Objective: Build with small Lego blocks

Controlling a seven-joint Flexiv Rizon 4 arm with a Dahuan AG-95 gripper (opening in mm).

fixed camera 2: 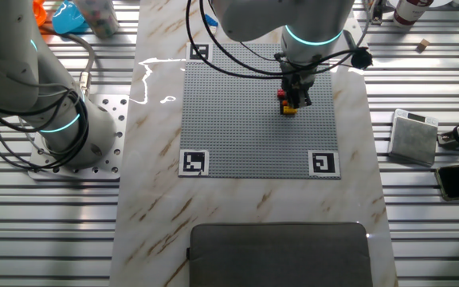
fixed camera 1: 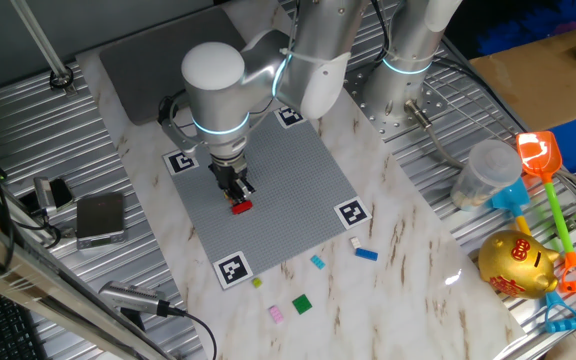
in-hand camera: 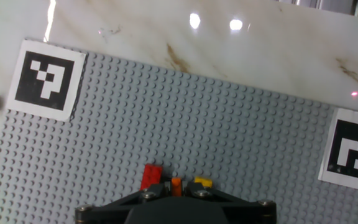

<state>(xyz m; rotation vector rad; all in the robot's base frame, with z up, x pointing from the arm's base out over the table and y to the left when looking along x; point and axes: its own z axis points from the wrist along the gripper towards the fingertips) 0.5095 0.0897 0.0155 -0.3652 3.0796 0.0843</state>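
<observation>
Your gripper sits low over the grey studded plate, apparently seating the orange brick; jaw state unclear.

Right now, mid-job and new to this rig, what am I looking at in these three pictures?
You see one robot arm with a two-finger gripper, working over a grey studded plate on a marble-patterned table. Two pictures come from fixed cameras on different sides of the table; the third looks down along the fingers from the hand. The gripper is low over the plate at a small cluster of red, orange and yellow Lego blocks. Whether its fingers grip any of them, I cannot tell. Loose blocks lie off the plate near one edge: blue, light blue, green, pink. Black-and-white markers sit at the plate's corners.
</observation>
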